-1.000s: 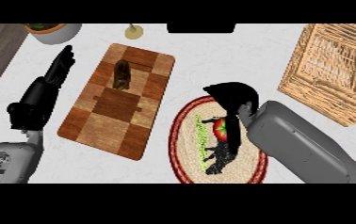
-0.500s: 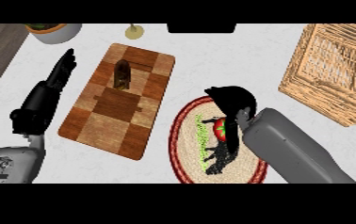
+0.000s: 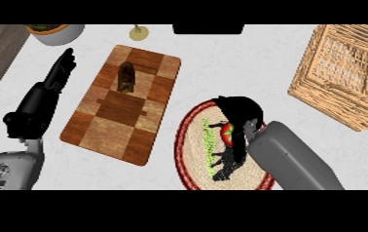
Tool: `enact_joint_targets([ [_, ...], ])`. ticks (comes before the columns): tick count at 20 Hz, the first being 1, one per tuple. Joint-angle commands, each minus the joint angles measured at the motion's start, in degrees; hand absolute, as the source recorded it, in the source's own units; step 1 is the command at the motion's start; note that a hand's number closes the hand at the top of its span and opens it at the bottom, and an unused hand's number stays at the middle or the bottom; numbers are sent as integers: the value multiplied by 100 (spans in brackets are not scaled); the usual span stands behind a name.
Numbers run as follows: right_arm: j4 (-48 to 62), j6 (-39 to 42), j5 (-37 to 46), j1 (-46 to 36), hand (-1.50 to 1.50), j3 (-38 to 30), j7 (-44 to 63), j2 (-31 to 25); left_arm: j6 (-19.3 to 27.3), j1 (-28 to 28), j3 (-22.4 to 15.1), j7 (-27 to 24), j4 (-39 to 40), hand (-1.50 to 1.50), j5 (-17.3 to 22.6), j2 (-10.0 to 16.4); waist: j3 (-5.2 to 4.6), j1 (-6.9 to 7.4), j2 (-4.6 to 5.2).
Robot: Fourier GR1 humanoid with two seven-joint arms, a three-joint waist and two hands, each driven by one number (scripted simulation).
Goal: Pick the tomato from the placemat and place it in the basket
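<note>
Angled in from the lower right with the grey forearm, slanting up and left across the round placemat. Right hand down over the tomato, curling black fingers round its top and far side. Over at the left edge of the counter, resting the left hand, open and straight-fingered, beside the chequered cutting board. Showing only a slice of tomato under that hand: red, round, sitting on the placemat's woven middle, well apart from the wicker basket at the right.
</note>
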Motion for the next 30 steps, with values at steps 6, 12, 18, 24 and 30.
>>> enact_joint_targets([
  [6, -88, 228, 849, 471, -150, -333, 26, 464, -278, -25, 278, -94, 150, 0, -103, -156, -1, -11, -1],
  [12, 501, 87, 1266, 513, -150, -582, -462, 747, -142, 103, 213, 19, -165, 0, -414, -379, 0, 5, 3],
  [18, 823, -191, 1432, 619, 150, -987, -916, 745, -452, -172, 495, 81, 143, 0, -233, -244, 1, -1, 7],
  [24, 1076, -355, 1923, 586, 150, -715, -1607, 651, -311, 253, 151, 265, -594, 0, -489, -553, 2, 35, 0],
  [30, 970, -897, 1775, 1138, 150, -2016, -2407, -1572, -273, 233, 481, -61, -128, 0, -421, -408, 16, -318, -16],
])
